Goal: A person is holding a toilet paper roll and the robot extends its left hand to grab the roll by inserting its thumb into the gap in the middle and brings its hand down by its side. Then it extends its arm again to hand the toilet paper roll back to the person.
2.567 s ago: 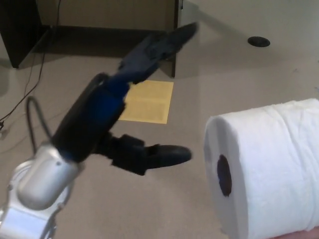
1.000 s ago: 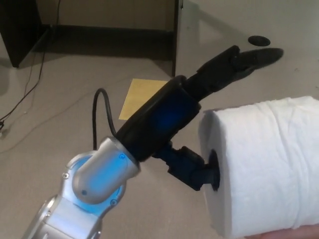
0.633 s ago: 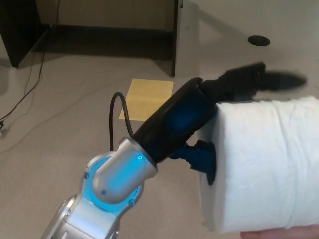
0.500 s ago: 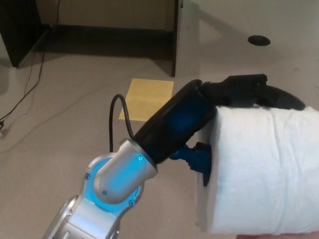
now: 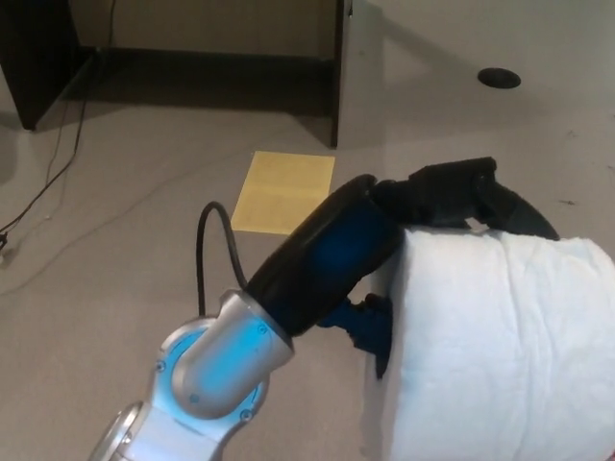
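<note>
A white toilet paper roll (image 5: 490, 351) fills the lower right of the head view, lying on its side with its core facing left. My left hand (image 5: 423, 216) is shut on it: the thumb (image 5: 377, 331) is pushed into the core hole, and the two black fingers (image 5: 480, 197) lie curled over the top of the roll. The left forearm runs in from the lower left. A sliver of a person's hand shows at the bottom right corner under the roll. My right hand does not show.
Beige carpet floor (image 5: 115, 250) lies below. A yellow sheet (image 5: 282, 190) lies on it behind my arm. A dark desk (image 5: 58, 58) and cables stand at the upper left, a grey panel at the top centre, and a black round disc (image 5: 499, 78) at the upper right.
My left hand reached right, its thumb went into the roll's core and its fingers closed down over the top. Roll and hand have since sunk slightly lower and left.
</note>
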Robot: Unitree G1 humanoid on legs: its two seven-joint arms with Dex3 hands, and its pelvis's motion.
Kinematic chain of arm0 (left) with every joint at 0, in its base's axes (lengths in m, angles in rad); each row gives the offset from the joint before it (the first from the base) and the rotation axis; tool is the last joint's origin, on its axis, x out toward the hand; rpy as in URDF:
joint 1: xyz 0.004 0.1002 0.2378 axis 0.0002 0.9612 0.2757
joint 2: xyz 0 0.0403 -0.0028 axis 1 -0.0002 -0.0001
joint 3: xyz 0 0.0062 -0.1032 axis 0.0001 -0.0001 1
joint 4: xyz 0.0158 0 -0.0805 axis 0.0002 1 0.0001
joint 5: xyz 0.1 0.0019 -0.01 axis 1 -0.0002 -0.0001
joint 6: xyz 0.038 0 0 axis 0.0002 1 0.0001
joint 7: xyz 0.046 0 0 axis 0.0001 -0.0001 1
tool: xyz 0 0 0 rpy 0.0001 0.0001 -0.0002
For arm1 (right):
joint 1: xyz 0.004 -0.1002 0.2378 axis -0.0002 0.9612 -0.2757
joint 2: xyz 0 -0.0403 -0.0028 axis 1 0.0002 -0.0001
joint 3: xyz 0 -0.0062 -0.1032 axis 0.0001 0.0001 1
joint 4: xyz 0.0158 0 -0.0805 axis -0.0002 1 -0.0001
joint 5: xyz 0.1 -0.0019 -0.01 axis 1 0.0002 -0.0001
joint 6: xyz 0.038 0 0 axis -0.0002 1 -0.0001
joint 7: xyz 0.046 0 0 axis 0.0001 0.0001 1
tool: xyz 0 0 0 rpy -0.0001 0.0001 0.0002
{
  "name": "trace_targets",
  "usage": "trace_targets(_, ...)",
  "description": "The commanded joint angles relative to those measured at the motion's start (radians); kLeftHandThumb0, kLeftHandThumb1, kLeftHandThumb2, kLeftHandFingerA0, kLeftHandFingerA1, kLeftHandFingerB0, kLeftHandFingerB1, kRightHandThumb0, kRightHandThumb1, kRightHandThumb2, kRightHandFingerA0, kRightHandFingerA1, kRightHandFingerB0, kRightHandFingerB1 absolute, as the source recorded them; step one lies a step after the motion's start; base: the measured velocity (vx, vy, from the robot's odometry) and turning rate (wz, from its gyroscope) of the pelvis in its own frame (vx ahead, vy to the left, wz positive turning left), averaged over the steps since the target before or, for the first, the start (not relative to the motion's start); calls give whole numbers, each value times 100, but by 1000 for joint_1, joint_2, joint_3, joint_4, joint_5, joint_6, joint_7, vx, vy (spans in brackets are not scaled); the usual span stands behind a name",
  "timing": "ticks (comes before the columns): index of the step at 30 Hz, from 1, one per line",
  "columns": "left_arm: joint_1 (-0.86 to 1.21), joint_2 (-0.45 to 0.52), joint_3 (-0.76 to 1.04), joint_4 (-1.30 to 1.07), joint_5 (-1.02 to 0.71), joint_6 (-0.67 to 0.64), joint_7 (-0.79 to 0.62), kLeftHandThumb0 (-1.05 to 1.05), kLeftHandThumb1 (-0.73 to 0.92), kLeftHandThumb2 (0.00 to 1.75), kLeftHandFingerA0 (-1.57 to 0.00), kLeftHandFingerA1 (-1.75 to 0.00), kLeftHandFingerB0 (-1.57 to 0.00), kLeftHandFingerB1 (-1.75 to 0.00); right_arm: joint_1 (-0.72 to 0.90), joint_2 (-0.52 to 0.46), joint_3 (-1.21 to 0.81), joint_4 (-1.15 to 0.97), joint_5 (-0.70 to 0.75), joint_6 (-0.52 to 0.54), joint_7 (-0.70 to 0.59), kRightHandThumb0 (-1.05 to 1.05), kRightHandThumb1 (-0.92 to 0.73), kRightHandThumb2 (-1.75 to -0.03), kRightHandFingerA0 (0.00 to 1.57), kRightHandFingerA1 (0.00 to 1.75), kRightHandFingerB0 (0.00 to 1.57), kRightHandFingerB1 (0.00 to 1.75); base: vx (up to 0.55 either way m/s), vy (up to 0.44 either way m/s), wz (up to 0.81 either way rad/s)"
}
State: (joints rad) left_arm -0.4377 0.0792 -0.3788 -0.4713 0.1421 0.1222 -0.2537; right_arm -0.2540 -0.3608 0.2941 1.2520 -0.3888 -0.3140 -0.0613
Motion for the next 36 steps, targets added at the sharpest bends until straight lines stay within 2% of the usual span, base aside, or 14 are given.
trace_targets(1, 42, 33, 69, 16, -15, -113, 3, -8, 70, 89, -82, -155, -74, -129, 6, -11, 2, 3, -12, 3, -4, -35, -66, -60, 74, 64, 57, 43, 0, 0, 0)
trace_targets(3, 56, 47, 120, 14, -28, -108, 2, -6, 69, 89, -93, -146, -79, -121, -10, -12, 0, 4, -10, 12, 3, -35, -66, -60, 72, 59, 57, 42, 0, 0, 0)
trace_targets(7, 75, 85, 211, 50, -69, -155, -20, 0, 72, 90, -87, -145, -75, -123, -25, -13, -3, 6, -7, 11, 11, -33, -66, -60, 72, 58, 57, 43, 0, 0, 0)
trace_targets(9, 99, 96, 242, 49, -85, -158, -24, -2, 74, 85, -86, -149, -75, -123, -17, -15, -9, 9, -1, 3, 15, -34, -66, -60, 72, 59, 57, 43, 0, 0, 0)
trace_targets(10, 138, 113, 294, 52, -99, -159, -18, -3, 73, 86, -91, -142, -76, -122, -12, -21, -3, 8, -10, -8, 0, -36, -66, -60, 73, 63, 58, 43, 0, 0, 0)
trace_targets(12, 179, 120, 335, 58, -125, -161, -22, -9, 80, 73, -97, -144, -80, -119, -12, -18, -4, 8, -9, -7, 0, -36, -66, -60, 74, 60, 56, 43, 0, 0, 0)
trace_targets(13, 215, 129, 372, 72, -137, -175, -20, 1, 73, 84, -93, -139, -80, -118, -20, -12, -4, 9, -8, -1, -1, -35, -65, -60, 73, 59, 56, 43, 0, 0, 0)
trace_targets(15, 273, 151, 416, 114, -123, -232, -14, 3, 71, 89, -88, -137, -77, -120, -26, -6, -7, 11, -5, 4, -1, -35, -65, -60, 73, 60, 57, 43, 0, 0, 0)
trace_targets(18, 372, 154, 479, 192, -146, -271, -12, -4, 83, 76, -93, -147, -77, -122, -26, -9, -3, 12, -9, -1, 5, -35, -66, -60, 73, 61, 56, 43, 0, 0, 0)
trace_targets(22, 503, 178, 570, 358, -128, -393, 12, 3, 81, 83, -87, -148, -73, -122, -22, -9, 9, 16, -20, -6, -6, -35, -66, -60, 74, 60, 57, 43, 0, 0, 0)
trace_targets(27, 517, 199, 629, 546, -125, -513, 33, 7, 77, 87, -88, -147, -74, -121, -47, -12, 3, 18, -14, 7, 5, -34, -66, -60, 74, 60, 58, 43, 0, 0, 0)
trace_targets(29, 547, 234, 660, 724, -69, -580, 91, 5, 77, 84, -87, -153, -72, -125, -51, -12, -1, 22, -10, 21, 10, -34, -65, -60, 75, 61, 58, 43, 0, 0, 0)
trace_targets(34, 590, 317, 625, 1011, 69, -671, 229, -1, 80, 74, -94, -141, -76, -119, -24, -16, 15, 21, -26, 4, -3, -35, -67, -60, 73, 60, 59, 43, 0, 0, 0)
trace_targets(36, 591, 333, 605, 1083, 84, -665, 246, 2, 83, 71, -85, -139, -75, -117, -22, -17, 15, 21, -25, 2, -2, -35, -67, -60, 74, 62, 58, 43, 0, 0, 0)
